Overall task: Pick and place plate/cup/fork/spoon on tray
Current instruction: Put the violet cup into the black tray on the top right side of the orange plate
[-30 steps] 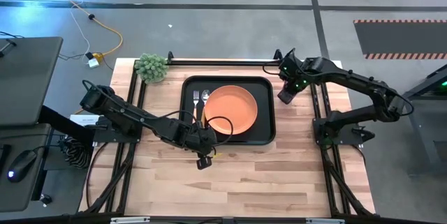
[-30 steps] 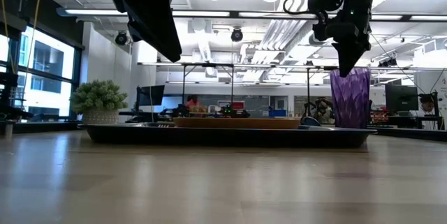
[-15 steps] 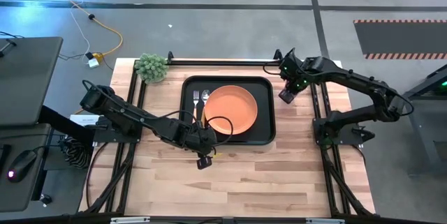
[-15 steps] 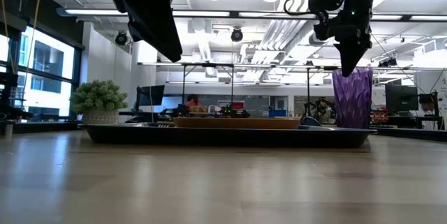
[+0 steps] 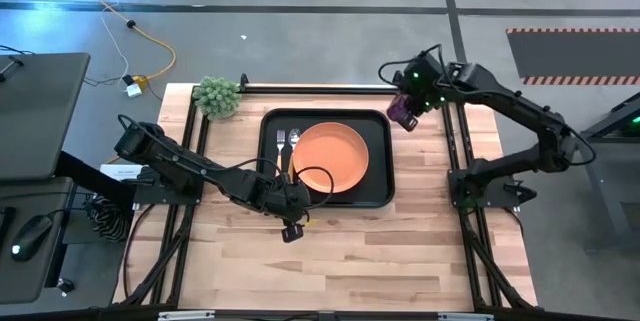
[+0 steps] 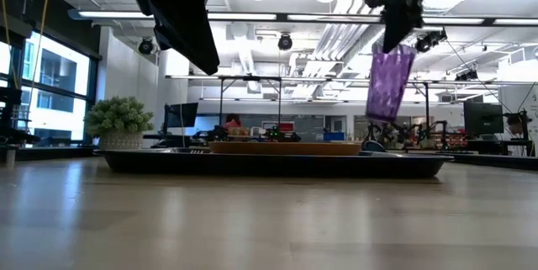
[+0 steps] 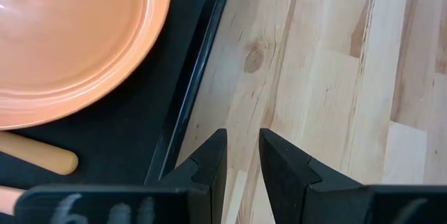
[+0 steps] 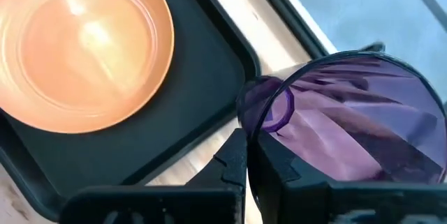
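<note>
- Purple plastic, the cup (image 5: 402, 117) now hangs tilted in the air, pinched at its rim by the right end effector (image 5: 410, 106); half a second ago it stood on the surface just beside the tray's right edge.
- Over that half second it has been lifted and carried toward the far right corner of the tray (image 5: 378, 186), so the carry has begun and only the set-down appears to remain.
- Already on the tray: the plate (image 5: 330, 157), with the fork (image 5: 280, 147) and spoon (image 5: 293, 145) lying side by side to its left.
- Free tray floor is narrow around the plate, so the release spot needs care.
- The left end effector (image 5: 290, 229) has not moved; it waits near the tray's near edge, fingers nearly pressed together around nothing.
</note>
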